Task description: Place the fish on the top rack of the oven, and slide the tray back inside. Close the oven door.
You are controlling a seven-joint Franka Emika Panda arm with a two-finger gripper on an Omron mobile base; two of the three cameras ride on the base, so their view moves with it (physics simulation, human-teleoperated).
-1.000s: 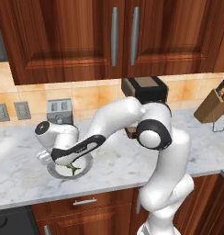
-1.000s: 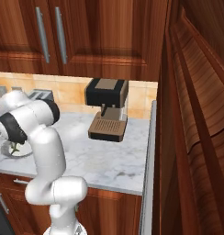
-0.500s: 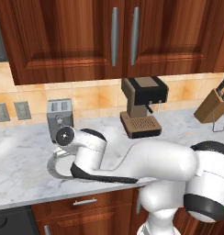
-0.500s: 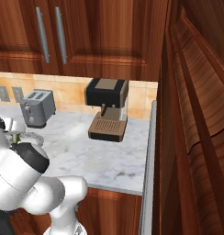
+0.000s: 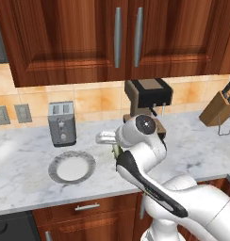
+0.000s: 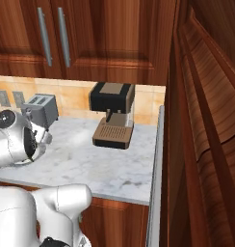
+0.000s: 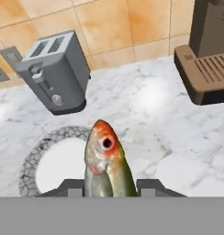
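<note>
The fish (image 7: 107,160) is clamped upright between my gripper (image 7: 108,188) fingers, its orange-eyed head pointing up in the hand view. In the left base view the gripper (image 5: 116,150) hangs above the marble counter, right of the plate, with a bit of the greenish fish (image 5: 115,149) showing at the hand. The fish is lifted clear of the plate. The oven, with its top rack, tray and door, is out of view.
A white plate with a grey speckled rim (image 5: 72,167) (image 7: 29,160) lies on the counter (image 5: 22,160). A grey toaster (image 5: 62,123) (image 7: 56,73) (image 6: 42,110) stands behind it. A coffee machine (image 5: 147,101) (image 7: 208,55) (image 6: 112,113) is at the right, a knife block (image 5: 220,108) farther right.
The arm has swung up and to the right from the plate, taking the fish off it. The plate is now bare and the hand hangs higher over the counter.
</note>
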